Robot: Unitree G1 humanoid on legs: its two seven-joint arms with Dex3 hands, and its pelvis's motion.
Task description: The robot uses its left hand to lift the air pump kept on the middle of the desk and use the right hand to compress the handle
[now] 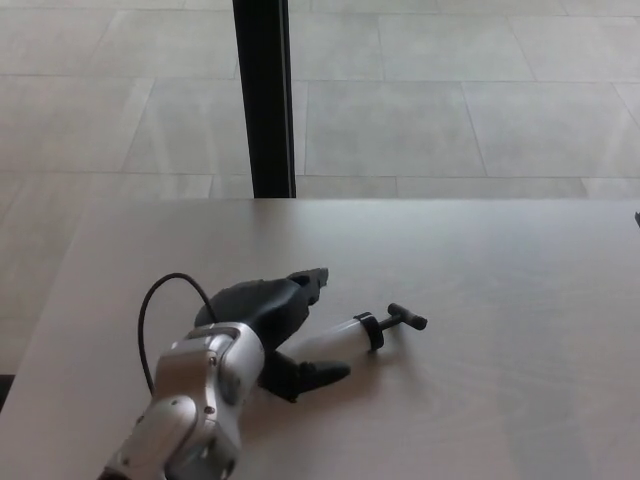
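The robot's left hand (270,320) reaches in from the near left over the pale desk (500,300), its black fingers (305,285) stretched forward and spread from the thumb (318,373), which lies low against the tabletop. The hand stands open and holds nothing, though its palm covers the spot where it meets the air pump (360,331), so whether any part of it touches the pump's near end cannot be told. The pump lies on its side just right of the hand, around the middle of the desk: a whitish barrel (its left end lost behind the fingers), a dark collar, then a thin rod ending in a black T-handle (407,317) that points right and slightly away. A silver wrist housing (205,375) sits behind the hand, and the forearm is cut off by the bottom edge of the picture. A black cable (150,315) loops up from the wrist on the left and disappears behind the hand. The right hand does not show. Beyond the far edge of the desk runs a grey tiled floor (450,110), crossed by a black upright post (264,100) whose top is cut off by the frame.
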